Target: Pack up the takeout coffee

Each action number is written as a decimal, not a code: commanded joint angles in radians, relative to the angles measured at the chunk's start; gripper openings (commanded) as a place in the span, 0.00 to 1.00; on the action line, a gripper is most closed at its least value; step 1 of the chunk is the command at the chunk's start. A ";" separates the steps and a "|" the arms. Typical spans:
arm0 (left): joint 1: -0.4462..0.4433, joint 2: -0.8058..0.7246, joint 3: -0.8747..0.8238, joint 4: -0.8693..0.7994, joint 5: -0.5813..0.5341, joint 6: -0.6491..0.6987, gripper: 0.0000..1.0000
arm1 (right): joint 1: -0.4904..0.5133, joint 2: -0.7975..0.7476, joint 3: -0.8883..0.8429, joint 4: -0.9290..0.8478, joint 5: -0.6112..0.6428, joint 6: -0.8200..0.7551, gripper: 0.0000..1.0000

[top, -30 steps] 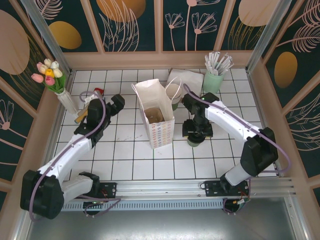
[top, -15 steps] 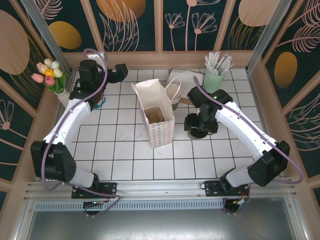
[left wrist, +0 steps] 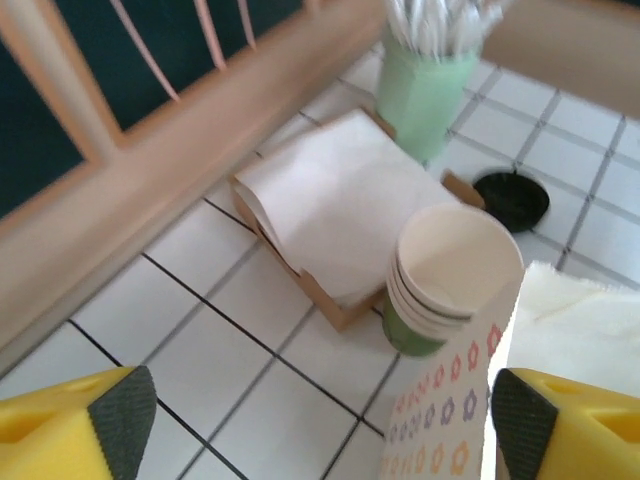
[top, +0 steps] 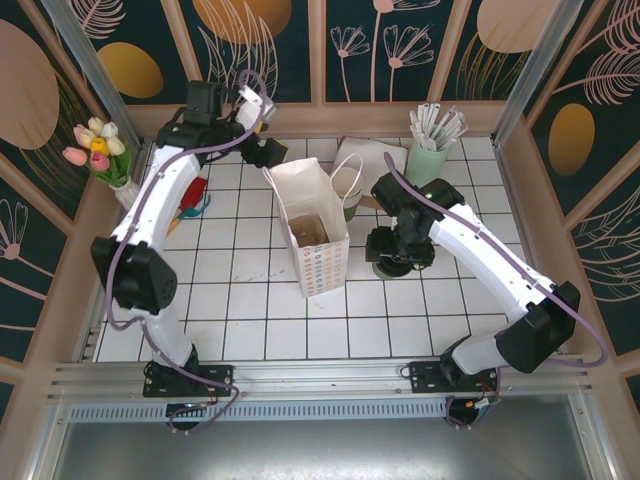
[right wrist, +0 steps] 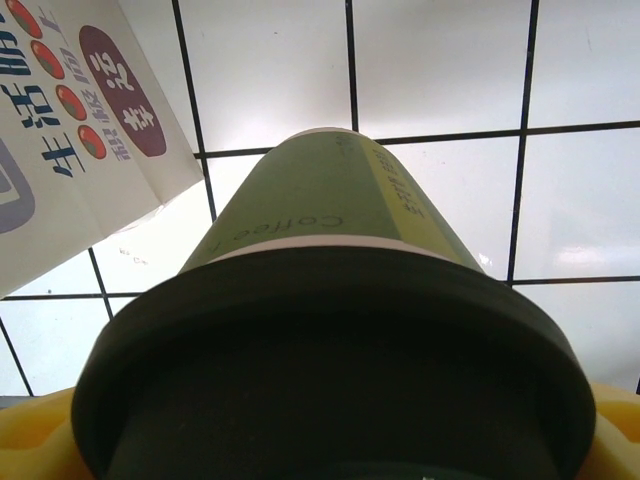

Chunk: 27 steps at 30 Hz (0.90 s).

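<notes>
The takeout coffee [right wrist: 330, 200], a green paper cup with a black lid, stands between the yellow fingers of my right gripper [right wrist: 330, 440], which is shut on it just under the lid. From above, the right gripper [top: 398, 248] and the takeout coffee [top: 386, 270] are just right of the open white paper bag [top: 310, 225]. My left gripper [top: 268, 152] hovers open behind the bag's rear left corner. In the left wrist view the left gripper [left wrist: 322, 425] has nothing between its fingers, and the bag's flowered edge [left wrist: 450, 400] is by the right finger.
Behind the bag stand a stack of green cups [left wrist: 455, 280], a tray of white napkins [left wrist: 340, 210], a loose black lid [left wrist: 511, 198] and the mint pot of straws [top: 428, 150]. A vase of tulips [top: 105, 155] stands far left. Wooden walls close in the tiled floor.
My left arm has swung from the left side of the table up to the bag's rear left corner. The right gripper has risen almost straight up with the cup.
</notes>
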 commanded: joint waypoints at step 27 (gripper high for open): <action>-0.065 0.189 0.253 -0.312 0.072 0.215 0.34 | 0.027 -0.014 0.054 -0.021 0.048 0.004 0.67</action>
